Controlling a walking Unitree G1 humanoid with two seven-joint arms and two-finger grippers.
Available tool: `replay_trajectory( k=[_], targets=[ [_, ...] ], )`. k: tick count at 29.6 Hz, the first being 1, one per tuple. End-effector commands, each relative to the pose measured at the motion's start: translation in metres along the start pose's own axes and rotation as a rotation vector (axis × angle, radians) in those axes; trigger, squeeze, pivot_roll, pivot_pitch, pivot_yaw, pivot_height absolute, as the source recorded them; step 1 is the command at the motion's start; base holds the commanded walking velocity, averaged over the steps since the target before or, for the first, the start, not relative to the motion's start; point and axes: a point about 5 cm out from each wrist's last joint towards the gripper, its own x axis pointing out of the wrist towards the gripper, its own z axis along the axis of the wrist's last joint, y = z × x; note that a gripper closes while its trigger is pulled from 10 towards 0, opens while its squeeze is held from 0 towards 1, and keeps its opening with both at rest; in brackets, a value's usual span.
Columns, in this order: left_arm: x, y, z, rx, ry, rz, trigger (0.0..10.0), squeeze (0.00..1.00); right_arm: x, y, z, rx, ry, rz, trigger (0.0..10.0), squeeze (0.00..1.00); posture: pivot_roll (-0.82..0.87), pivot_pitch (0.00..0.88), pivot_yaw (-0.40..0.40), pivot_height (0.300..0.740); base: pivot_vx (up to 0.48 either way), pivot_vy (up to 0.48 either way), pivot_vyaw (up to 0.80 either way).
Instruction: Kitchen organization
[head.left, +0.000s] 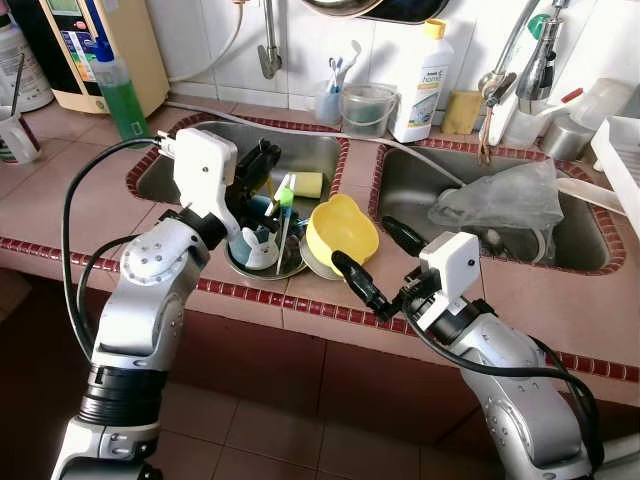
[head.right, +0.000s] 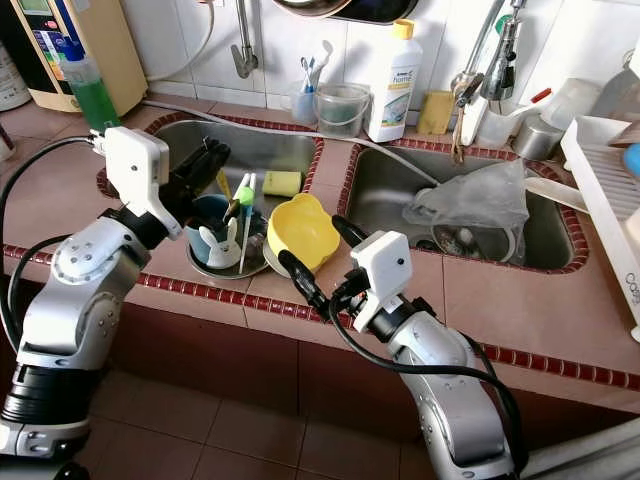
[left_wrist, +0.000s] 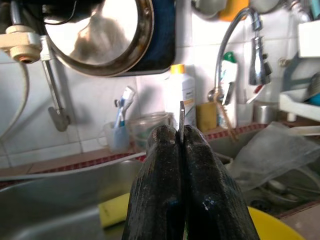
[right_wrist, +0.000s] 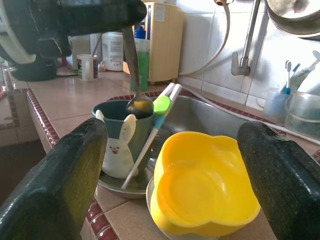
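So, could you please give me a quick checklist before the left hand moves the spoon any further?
1. Left hand shut on the spoon handle: ok.
2. Spoon bowl above the rabbit mug, not inside it: ok.
3. Right hand open beside the yellow bowl, touching nothing: ok.
4. Yellow bowl stable on the counter: not ok, it leans tilted on a white dish.
5. Whether the spoon is clean or dirty: cannot tell.
6. Green-tipped utensil propped by the mug, close to the spoon's path: not ok.
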Motion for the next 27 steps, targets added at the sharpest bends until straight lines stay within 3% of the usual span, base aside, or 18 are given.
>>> replay_trajectory(
  k=[1, 9, 19, 25, 27],
  targets=[
    [0.001, 0.005, 0.017, 0.013, -0.05, -0.006, 10.0, 0.0, 0.003, 0.002, 0.001, -0.009, -0.005, 0.022, 10.0, 0.0, -0.06, 0.036, -0.006, 0.74, 0.0, 0.0, 0.0],
    [-0.004, 0.025, 0.026, 0.05, -0.061, 0.049, 10.0, 0.0, 0.006, 0.002, 0.002, -0.012, -0.011, 0.03, 10.0, 0.0, -0.05, 0.024, -0.011, 0.74, 0.0, 0.0, 0.0],
    [-0.006, 0.031, 0.03, 0.029, -0.083, 0.108, 10.0, 0.0, 0.009, -0.004, 0.007, -0.015, -0.056, -0.015, 10.0, 0.0, -0.05, 0.016, -0.013, 0.74, 0.0, 0.0, 0.0],
    [-0.008, 0.032, 0.012, -0.06, -0.091, 0.286, 10.0, 0.0, 0.012, -0.029, 0.024, -0.051, -0.16, -0.206, 10.0, 0.0, -0.05, 0.008, -0.011, 0.74, 0.0, 0.0, 0.0],
    [-0.01, 0.025, -0.004, -0.079, -0.068, 0.333, 10.0, 0.0, 0.011, -0.035, 0.027, -0.047, -0.176, -0.244, 10.0, 0.0, -0.05, 0.01, -0.012, 0.74, 0.0, 0.0, 0.0]
  ],
)
